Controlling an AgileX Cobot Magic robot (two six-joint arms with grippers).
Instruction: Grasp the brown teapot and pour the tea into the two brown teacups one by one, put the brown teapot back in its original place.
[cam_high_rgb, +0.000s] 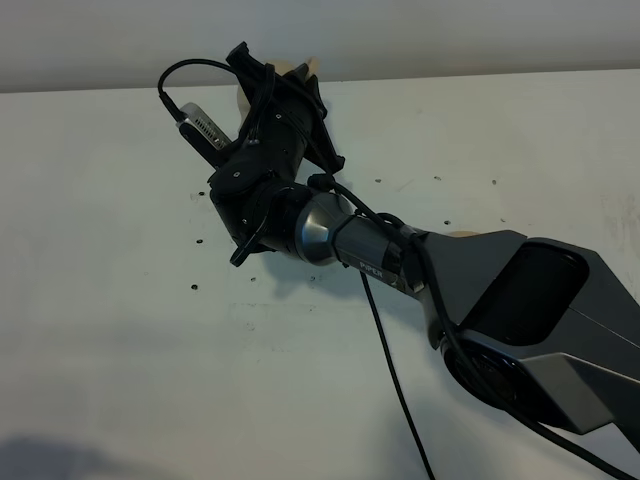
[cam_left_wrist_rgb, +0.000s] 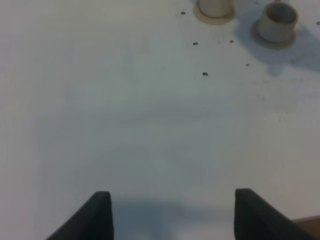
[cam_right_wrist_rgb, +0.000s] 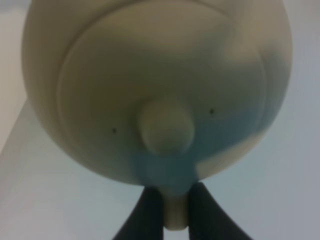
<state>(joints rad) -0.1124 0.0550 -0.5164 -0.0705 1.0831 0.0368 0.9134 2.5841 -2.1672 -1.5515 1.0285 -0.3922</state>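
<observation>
The brown teapot (cam_right_wrist_rgb: 160, 85) fills the right wrist view, seen from above with its knobbed lid. My right gripper (cam_right_wrist_rgb: 175, 207) is shut on its loop handle. In the high view that gripper (cam_high_rgb: 283, 88) reaches far across to the table's back edge, and only tan slivers of the teapot (cam_high_rgb: 303, 68) show behind it. The two brown teacups show in the left wrist view, one (cam_left_wrist_rgb: 215, 6) cut off by the frame edge, the other (cam_left_wrist_rgb: 277, 21) in shadow, each on its small saucer. My left gripper (cam_left_wrist_rgb: 172, 212) is open and empty over bare table, far from the cups.
The white table (cam_high_rgb: 120, 330) has small dark screw holes (cam_high_rgb: 195, 288). A cable (cam_high_rgb: 390, 370) hangs from the right arm. A tan sliver (cam_high_rgb: 460, 233) peeks out behind the right arm's forearm; I cannot tell which saucer it is. The table's back edge meets a wall.
</observation>
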